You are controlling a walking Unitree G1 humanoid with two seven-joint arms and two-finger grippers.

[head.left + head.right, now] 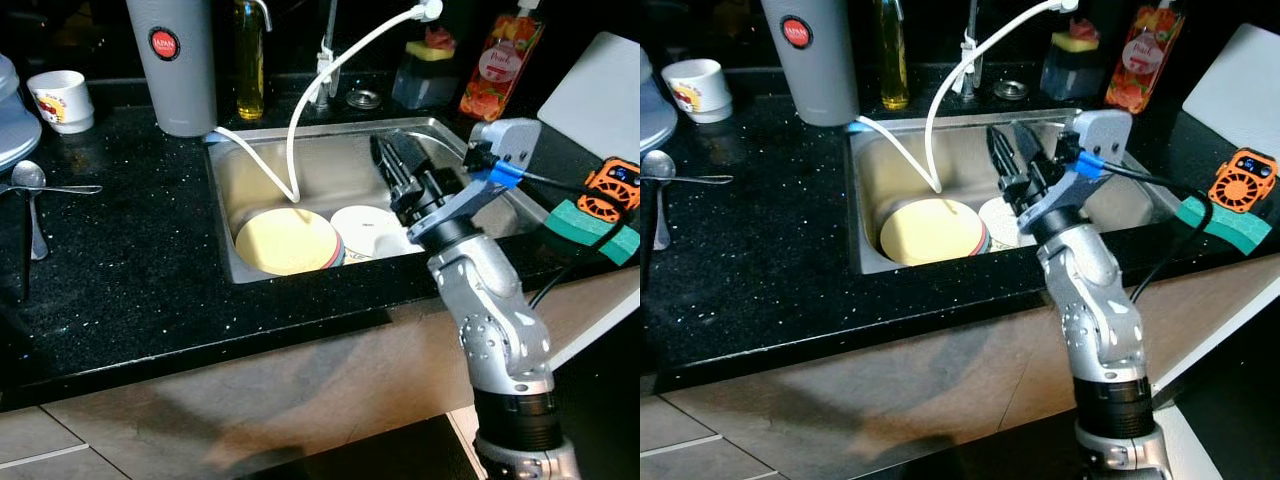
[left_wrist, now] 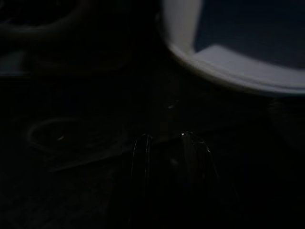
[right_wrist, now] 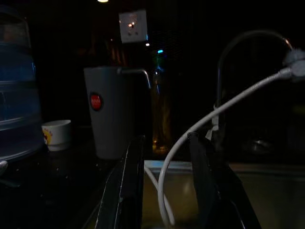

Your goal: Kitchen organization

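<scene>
A yellow plate (image 1: 285,242) lies in the steel sink (image 1: 222,215), stacked on other coloured plates, with a white plate (image 1: 368,230) beside it on the right. My right gripper (image 1: 1010,138) hangs over the right half of the sink, above the white plate, pointing toward the back wall. Its black fingers stand open with nothing between them, as the right wrist view (image 3: 164,143) also shows. A white hose (image 1: 300,110) loops from the tap down into the sink. In the dark left wrist view, my left gripper (image 2: 167,143) hangs near a white curved rim (image 2: 228,71).
On the black counter left of the sink stand a grey jug (image 1: 175,60), a white cup (image 1: 62,100) and a spoon (image 1: 30,190). Behind the sink are an oil bottle (image 1: 250,60) and a soap bottle (image 1: 500,65). A green sponge (image 1: 590,230) and an orange fan (image 1: 615,190) lie at right.
</scene>
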